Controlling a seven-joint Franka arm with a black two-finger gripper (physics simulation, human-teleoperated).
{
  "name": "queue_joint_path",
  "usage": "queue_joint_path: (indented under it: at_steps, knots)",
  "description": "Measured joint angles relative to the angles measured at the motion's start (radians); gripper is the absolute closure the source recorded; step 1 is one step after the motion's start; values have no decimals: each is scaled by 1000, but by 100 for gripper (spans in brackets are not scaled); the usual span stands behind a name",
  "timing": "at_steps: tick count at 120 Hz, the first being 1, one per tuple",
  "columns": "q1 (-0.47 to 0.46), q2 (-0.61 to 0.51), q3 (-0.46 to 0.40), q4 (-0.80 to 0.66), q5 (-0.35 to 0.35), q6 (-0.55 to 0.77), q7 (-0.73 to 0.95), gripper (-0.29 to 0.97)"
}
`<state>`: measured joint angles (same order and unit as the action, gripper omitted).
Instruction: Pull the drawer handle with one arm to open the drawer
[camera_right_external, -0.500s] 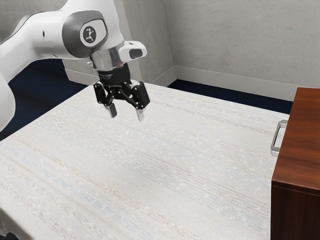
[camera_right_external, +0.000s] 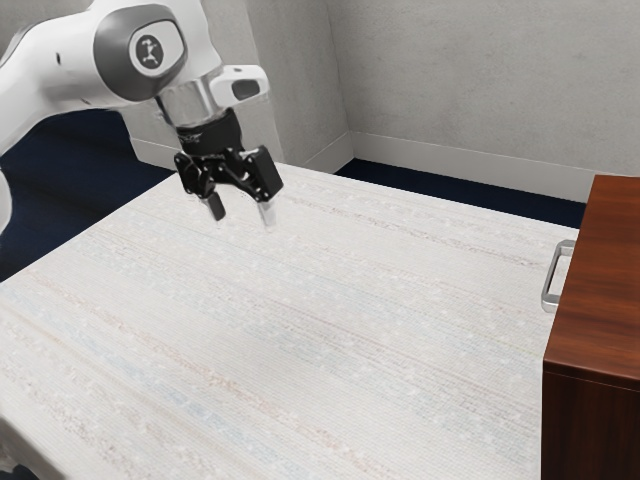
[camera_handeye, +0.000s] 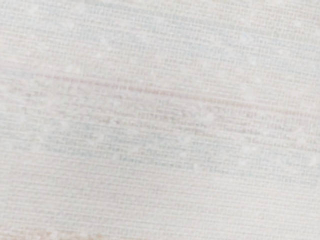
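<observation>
In the exterior view, your gripper (camera_right_external: 241, 214) is hanging over the far left part of the table (camera_right_external: 330, 340). Its two fingers are standing spread apart and are pinching nothing. The arm (camera_right_external: 95, 55) is coming in from the exterior view's upper left.

The thing you are after is sitting well apart from the gripper, at the exterior view's right edge. There a grey handle (camera_right_external: 551, 278) is sticking out from the side of a dark wooden cabinet (camera_right_external: 598, 290). The drawer front is nearly edge-on to this camera, so you cannot tell how far shut it is.

The handle is looking like a stiff metal loop, so it should not be bending or crushing under the fingers. Its smooth finish may be letting them slide. You should be closing on the middle of the bar, with one finger on each side, and pulling straight out from the cabinet. The drawer is probably dragging somewhat on its runners, so a steady pull is looking safer than a jerk.

In the wrist view, you are looking straight down at the table's pale woven top (camera_handeye: 160, 120), just under the hand.
</observation>
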<state>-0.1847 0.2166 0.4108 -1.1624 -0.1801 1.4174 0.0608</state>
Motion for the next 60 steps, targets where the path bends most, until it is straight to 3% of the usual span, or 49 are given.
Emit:
queue_joint_path:
  at_steps: [22,45,60]
  knots:
    - [-161,-49,-27,100,75,-68,-63,0]
    - [-186,-24,-102,88,77,-49,-171,0]
    - [-155,81,-103,68,52,-3,-229,0]
